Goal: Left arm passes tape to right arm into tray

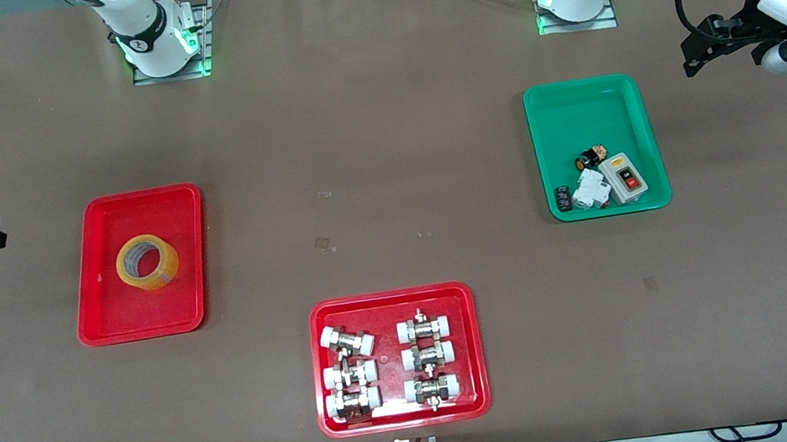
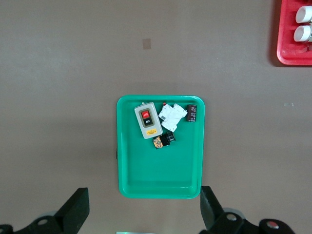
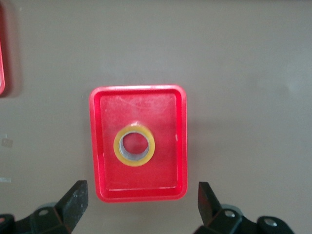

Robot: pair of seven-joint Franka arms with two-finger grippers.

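We see the wide ring-shaped roll of translucent yellow packing tape [image 1: 147,262] lying flat in the shallow glossy red plastic tray [image 1: 113,319] toward the right arm's end of the table, while the right gripper [image 3: 141,200] and the left gripper [image 2: 144,207] both hang released and empty, the left over the green plastic tray [image 2: 161,183].

The tape [image 1: 147,262] is see-through yellow with a pale grey middle. It lies in a shiny red tray [image 1: 112,310]. The table [image 1: 381,137] is plain brown. Another tray [image 1: 592,113] is green, with a grey box [image 1: 625,178] that has a red button. A third tray [image 1: 470,342] is red, holding silver and white fittings [image 1: 388,364].
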